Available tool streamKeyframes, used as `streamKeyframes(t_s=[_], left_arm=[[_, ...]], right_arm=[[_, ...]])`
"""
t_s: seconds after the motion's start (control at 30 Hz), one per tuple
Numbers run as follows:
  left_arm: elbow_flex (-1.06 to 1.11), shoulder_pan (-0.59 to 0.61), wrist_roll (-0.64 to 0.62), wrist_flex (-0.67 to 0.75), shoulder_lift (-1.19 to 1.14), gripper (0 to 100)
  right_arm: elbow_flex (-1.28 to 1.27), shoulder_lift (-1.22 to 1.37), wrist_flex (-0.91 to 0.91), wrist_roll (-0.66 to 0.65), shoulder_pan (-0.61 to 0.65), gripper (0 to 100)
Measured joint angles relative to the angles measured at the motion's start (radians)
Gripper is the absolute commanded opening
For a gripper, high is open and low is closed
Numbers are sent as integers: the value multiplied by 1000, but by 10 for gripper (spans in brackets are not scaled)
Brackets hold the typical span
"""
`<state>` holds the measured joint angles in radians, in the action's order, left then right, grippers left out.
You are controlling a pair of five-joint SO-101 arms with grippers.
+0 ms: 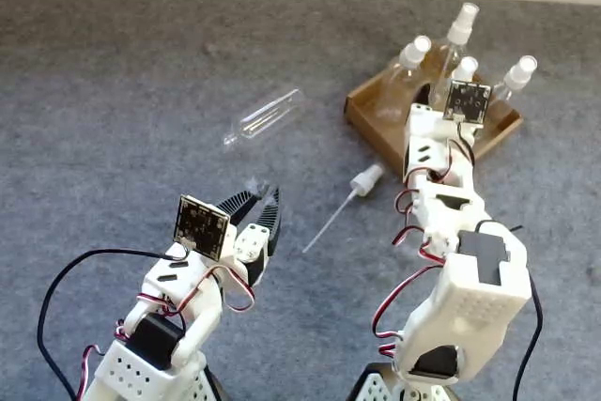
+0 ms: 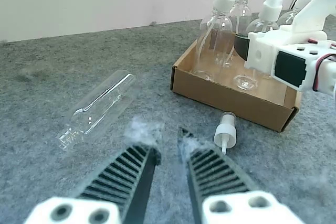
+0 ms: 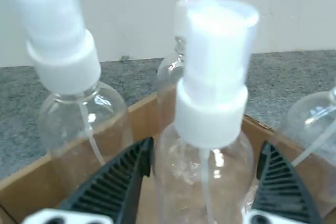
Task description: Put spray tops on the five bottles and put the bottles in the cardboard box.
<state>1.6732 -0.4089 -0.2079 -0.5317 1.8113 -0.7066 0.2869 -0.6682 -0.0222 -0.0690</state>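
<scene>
Right claw (image 3: 206, 148) hangs over the shallow brown cardboard box (image 1: 371, 129) at upper right of the high view. Its jaws are wide either side of an upright clear plastic bottle with white spray top (image 3: 202, 166), one of four capped ones there, which stands free and is not gripped. Fifth clear bottle (image 1: 268, 117) lies uncapped on the grey felt counter (image 1: 113, 91) at centre, with the loose white spray top with dip tube (image 1: 366, 178) to its lower right, near the box. Left claw (image 2: 167, 142), lower left, is shut and empty and points between the two, probably placed to take one.
</scene>
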Motion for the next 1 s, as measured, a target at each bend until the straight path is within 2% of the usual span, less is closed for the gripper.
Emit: streamKeyframes(t_s=[0.63, 1.0], left_arm=[[0, 0, 0, 0, 0, 5], [0, 0, 0, 0, 0, 5]], right_arm=[[-5, 0, 0, 0, 0, 275], [-81, -94, 0, 0, 15, 275]])
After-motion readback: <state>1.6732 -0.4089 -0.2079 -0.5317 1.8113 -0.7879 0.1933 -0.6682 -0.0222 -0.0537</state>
